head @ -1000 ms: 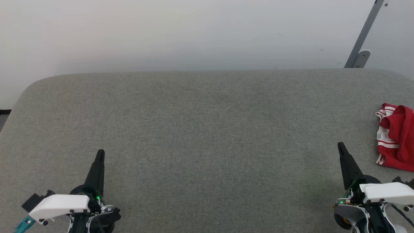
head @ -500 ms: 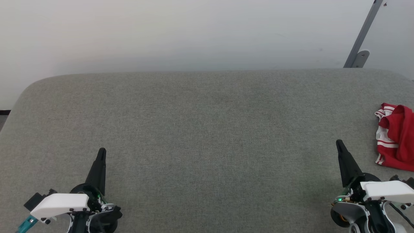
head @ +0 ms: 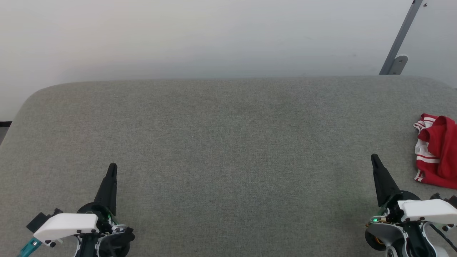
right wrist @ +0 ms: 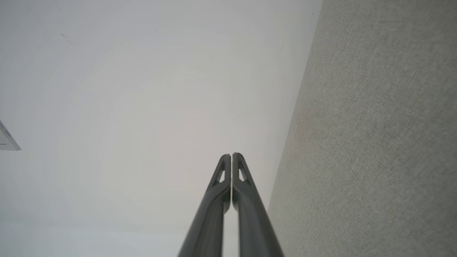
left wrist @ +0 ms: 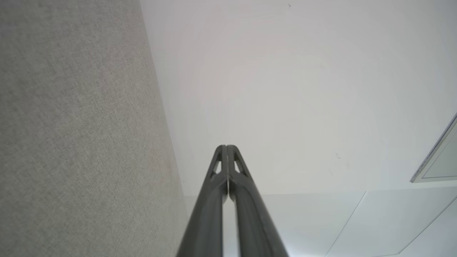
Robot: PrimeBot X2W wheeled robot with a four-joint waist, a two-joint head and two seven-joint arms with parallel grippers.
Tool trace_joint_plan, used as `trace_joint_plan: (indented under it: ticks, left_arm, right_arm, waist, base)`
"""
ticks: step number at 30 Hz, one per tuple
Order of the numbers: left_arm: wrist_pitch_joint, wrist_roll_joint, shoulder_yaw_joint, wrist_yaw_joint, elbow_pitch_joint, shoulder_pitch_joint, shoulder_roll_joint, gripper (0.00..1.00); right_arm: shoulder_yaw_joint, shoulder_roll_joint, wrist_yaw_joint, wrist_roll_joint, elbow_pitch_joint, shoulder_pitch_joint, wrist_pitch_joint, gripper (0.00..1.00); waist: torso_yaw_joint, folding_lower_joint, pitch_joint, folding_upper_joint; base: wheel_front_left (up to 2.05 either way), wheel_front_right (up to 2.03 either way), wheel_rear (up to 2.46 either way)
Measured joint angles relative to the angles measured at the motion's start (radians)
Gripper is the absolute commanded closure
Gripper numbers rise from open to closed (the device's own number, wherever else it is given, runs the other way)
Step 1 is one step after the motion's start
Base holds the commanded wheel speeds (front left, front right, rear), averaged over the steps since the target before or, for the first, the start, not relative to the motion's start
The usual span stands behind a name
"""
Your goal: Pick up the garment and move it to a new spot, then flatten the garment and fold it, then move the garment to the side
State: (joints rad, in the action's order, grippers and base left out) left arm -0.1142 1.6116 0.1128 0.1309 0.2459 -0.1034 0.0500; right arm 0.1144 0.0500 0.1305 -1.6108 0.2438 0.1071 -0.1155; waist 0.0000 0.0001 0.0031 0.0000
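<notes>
The garment [head: 437, 151], bright red with white striped bands, lies bunched at the far right edge of the grey padded table [head: 228, 142], partly cut off by the head view's border. My right gripper [head: 375, 159] hovers low at the lower right, a short way left of the garment, shut and holding nothing. At the lower left my left gripper [head: 112, 167] is shut and empty as well. In the wrist views, the left gripper [left wrist: 226, 147] and the right gripper [right wrist: 230, 155] each show two dark fingers pressed together, pointing at the white wall.
A white wall [head: 214, 35] rises behind the table's rounded far edge. A grey metal strut with a bracket [head: 399, 46] leans at the upper right. The table's wide grey middle holds nothing.
My right gripper has not moved. The left gripper and the garment stay where they were.
</notes>
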Motion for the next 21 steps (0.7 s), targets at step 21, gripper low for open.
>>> trace_joint_plan:
  ticks: [21]
  left_arm:
    - [0.0, 0.0, 0.0, 0.0, 0.0, 0.0, 0.0, 1.0]
  right_arm:
    - [0.0, 0.0, 0.0, 0.0, 0.0, 0.0, 0.0, 1.0]
  waist:
    - [0.0, 0.0, 0.0, 0.0]
  base:
    - [0.0, 0.0, 0.0]
